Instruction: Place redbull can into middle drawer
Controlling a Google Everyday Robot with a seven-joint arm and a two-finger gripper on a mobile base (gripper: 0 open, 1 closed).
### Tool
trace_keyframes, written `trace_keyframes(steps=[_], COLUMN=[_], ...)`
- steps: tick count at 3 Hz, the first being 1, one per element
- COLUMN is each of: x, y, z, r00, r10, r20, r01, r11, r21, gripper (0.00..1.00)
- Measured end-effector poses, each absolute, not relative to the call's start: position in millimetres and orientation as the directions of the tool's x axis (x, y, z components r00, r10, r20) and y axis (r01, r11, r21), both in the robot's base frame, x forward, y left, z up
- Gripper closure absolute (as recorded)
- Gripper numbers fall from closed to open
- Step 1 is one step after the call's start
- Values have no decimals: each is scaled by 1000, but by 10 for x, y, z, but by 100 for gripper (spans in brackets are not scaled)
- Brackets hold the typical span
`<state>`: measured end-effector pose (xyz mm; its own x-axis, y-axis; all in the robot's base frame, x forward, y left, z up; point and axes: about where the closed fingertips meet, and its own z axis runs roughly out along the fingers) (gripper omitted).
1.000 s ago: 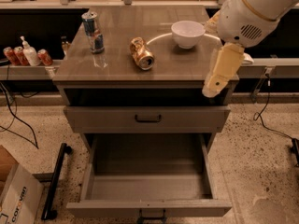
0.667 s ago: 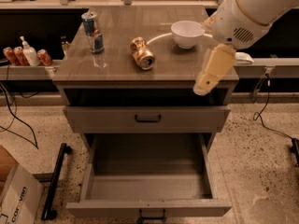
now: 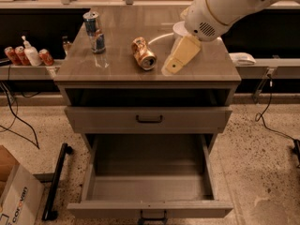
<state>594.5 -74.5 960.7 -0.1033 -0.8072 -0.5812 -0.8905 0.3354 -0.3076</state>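
Camera view: the redbull can (image 3: 95, 32) stands upright at the far left of the cabinet top (image 3: 112, 67), silver and blue with a small red mark. No lettering on it can be read. Right of it, near the middle of the top, a dented gold can (image 3: 143, 54) lies on its side with its open end toward the near edge, and its label is also illegible.

The gripper (image 3: 174, 65) hangs from the white arm (image 3: 220, 8) well above the top, right of the gold can and close beside it but apart, well away from the redbull can. Whether it is wide or narrow cannot be told, and it holds nothing visible. A white bowl (image 3: 179, 29) shows partly behind the arm.

Below the top, the upper drawer (image 3: 103, 119) with its black bar handle (image 3: 149, 119) is closed. The middle drawer (image 3: 150, 209) is pulled out toward the near side, its smooth grey floor in plain sight.

On the floor at near left sits a cardboard box (image 3: 14, 196) with dark printed lettering – cut off by the edge, not fully readable. On a far left shelf are small red cans and a white bottle (image 3: 32, 55).
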Motion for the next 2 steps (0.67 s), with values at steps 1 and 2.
trace_keyframes(steps=[1,2], x=[6260,6509], y=[-493,-253], z=[9617,9627], r00=[-69,-35], r10=[-783,-761], r20=[-618,-648], r01=[-891,-897], r11=[328,310], r21=[-315,-316], gripper=[0,0])
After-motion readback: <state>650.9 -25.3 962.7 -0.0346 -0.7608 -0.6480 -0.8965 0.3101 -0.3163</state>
